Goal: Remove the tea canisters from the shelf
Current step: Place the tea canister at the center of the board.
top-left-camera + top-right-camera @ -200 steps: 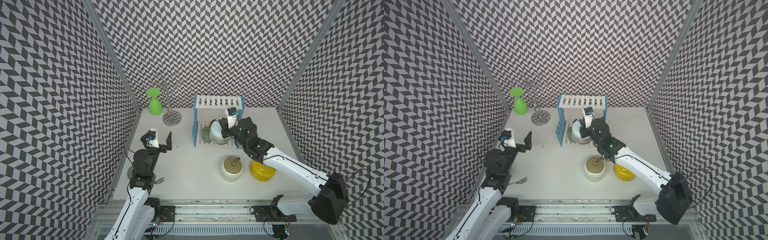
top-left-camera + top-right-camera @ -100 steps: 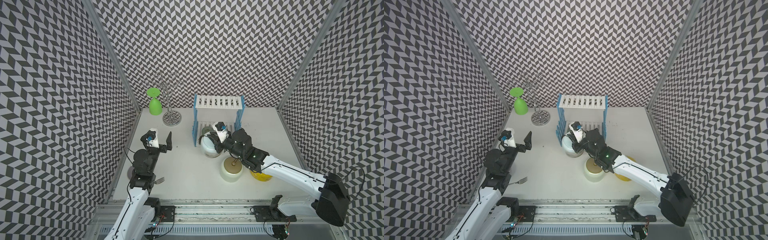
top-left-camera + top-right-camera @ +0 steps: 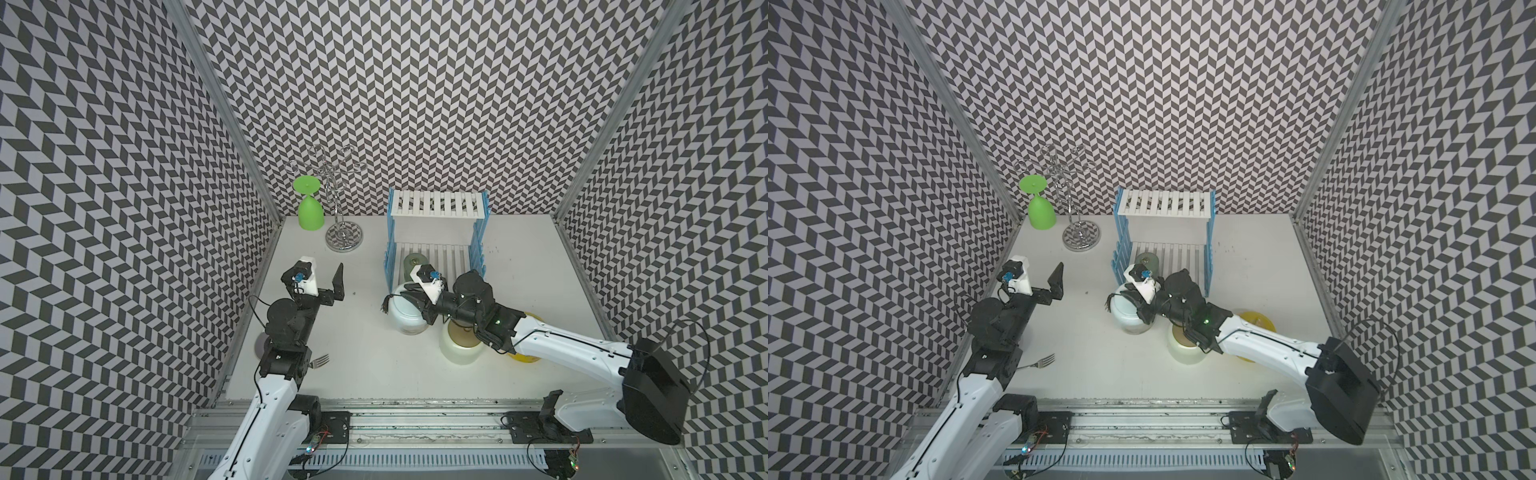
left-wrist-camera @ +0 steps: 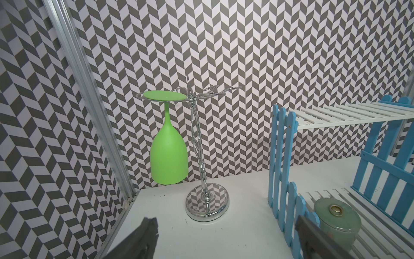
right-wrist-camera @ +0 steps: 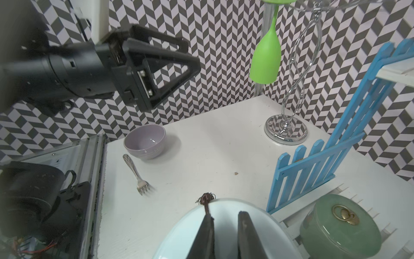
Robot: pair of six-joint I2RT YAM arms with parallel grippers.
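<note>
My right gripper (image 3: 409,296) (image 5: 226,216) is shut on the lid top of the pale blue tea canister (image 3: 409,322) (image 3: 1133,320), whose dark tassel (image 5: 205,198) hangs over the rim. That canister is outside the shelf (image 3: 438,203) (image 3: 1165,203), just in front of its left picket side. A small sage green canister (image 3: 415,262) (image 4: 336,215) (image 5: 340,226) stands on the lower board. The cream canister (image 3: 461,347) and the yellow one (image 3: 1258,322) stand on the table under my right arm. My left gripper (image 3: 320,280) (image 4: 225,224) hangs open and empty at the left.
A bright green goblet (image 3: 310,212) hangs upside down on the chrome wire stand (image 3: 343,241) at the back left. A fork (image 3: 318,361) and a lilac bowl (image 5: 144,142) lie by the left arm's base. Patterned walls close in three sides.
My right gripper has drawn the pale blue canister out of the lower shelf, forward and to the left, down to in front of the shelf. The left arm has not moved.
</note>
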